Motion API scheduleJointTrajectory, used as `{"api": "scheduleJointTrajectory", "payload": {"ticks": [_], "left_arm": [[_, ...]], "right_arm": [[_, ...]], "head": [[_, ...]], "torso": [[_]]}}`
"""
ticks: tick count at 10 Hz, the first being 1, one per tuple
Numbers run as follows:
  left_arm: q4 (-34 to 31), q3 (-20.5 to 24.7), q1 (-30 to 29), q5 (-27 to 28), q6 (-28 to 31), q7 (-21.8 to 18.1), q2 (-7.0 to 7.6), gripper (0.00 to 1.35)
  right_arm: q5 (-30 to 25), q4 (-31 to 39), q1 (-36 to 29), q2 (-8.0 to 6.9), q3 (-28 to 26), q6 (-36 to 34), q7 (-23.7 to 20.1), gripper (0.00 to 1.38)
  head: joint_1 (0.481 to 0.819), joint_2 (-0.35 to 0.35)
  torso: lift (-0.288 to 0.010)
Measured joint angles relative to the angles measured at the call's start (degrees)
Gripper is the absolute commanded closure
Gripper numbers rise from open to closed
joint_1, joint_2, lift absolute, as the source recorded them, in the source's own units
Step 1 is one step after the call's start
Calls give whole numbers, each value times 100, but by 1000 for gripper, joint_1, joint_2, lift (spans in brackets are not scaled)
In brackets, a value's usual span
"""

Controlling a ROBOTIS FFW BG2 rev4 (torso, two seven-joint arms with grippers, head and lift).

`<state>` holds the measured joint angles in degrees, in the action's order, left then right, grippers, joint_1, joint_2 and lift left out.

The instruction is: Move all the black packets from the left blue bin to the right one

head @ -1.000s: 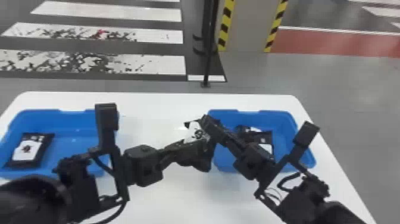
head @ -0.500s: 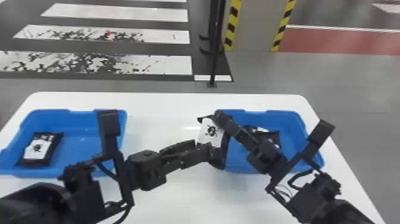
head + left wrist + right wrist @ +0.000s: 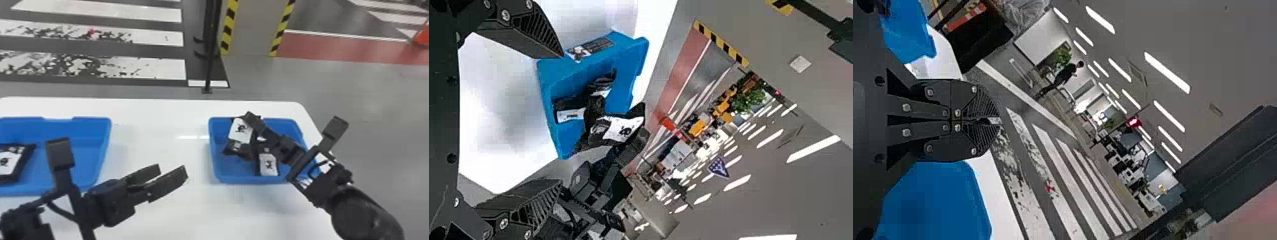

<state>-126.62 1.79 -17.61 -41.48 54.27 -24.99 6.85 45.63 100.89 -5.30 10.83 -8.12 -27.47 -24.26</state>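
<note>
In the head view my right gripper (image 3: 250, 117) holds a black packet with a white label (image 3: 240, 131) over the back left part of the right blue bin (image 3: 261, 180). Other black packets (image 3: 268, 164) lie in that bin. My left gripper (image 3: 172, 169) stands open and empty above the table between the bins. Another packet (image 3: 8, 162) rests inside the left blue bin (image 3: 107, 137). The left wrist view has the left gripper's (image 3: 560, 120) fingers wide apart, with the held packet (image 3: 621, 127) beyond them. In the right wrist view, the right gripper's (image 3: 998, 120) fingertips are together with a sliver between them.
The white table (image 3: 153, 137) carries both bins, with bare surface between them. Behind it a dark pole (image 3: 209, 63) rises from the floor, near a column with yellow and black stripes (image 3: 229, 28).
Both grippers were at the packet between the bins; the left has let go and drawn back left. The right has carried it rightward over the right bin. The head view has turned rightward.
</note>
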Motion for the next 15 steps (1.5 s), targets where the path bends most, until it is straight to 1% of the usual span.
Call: {"api": "scheduleJointTrajectory", "payload": {"ticks": [2, 3, 4, 5, 6, 8, 10, 12, 13, 15], "left_arm": [[-139, 275, -236, -64, -12, -6, -58, 157], [-188, 378, -336, -67, -14, -6, -79, 156], [-217, 452, -389, -68, -35, -6, -99, 157], [-250, 512, -425, -68, -62, -6, -115, 157], [-290, 562, -464, -68, -88, -6, -121, 157], [-386, 662, -549, -68, -143, -6, -123, 157], [-462, 794, -635, -68, -180, -6, -123, 157], [-542, 950, -734, -50, -189, 2, -134, 157], [-569, 1057, -779, 16, -229, 10, -153, 157], [-590, 1362, -832, 262, -265, 28, -211, 157]], "right_arm": [[-190, -577, 344, 96, -116, -13, 3, 1253], [-388, -740, 449, 110, -212, -36, 53, 1015], [-619, -802, 480, 117, -317, -47, 174, 547], [-774, -811, 467, 117, -393, -50, 312, 205], [-874, -682, 362, 101, -431, -37, 493, 78], [-1091, -22, -210, 1, -482, 202, 718, 108], [-1535, 1026, -1101, -193, -522, 497, 798, 110], [-2011, 1980, -1920, -430, -492, 944, 791, 111], [-2103, 2405, -2284, -510, -391, 1163, 791, 111], [-2122, 3161, -2979, -547, -120, 1426, 791, 113]], "head": [[695, -198], [695, -201], [695, -215], [695, -228], [695, -235], [695, -237], [695, -228], [695, -213], [695, -190], [695, -101]], "torso": [[-140], [-140], [-140], [-140], [-140], [-140], [-140], [-140], [-140], [-140]]}}
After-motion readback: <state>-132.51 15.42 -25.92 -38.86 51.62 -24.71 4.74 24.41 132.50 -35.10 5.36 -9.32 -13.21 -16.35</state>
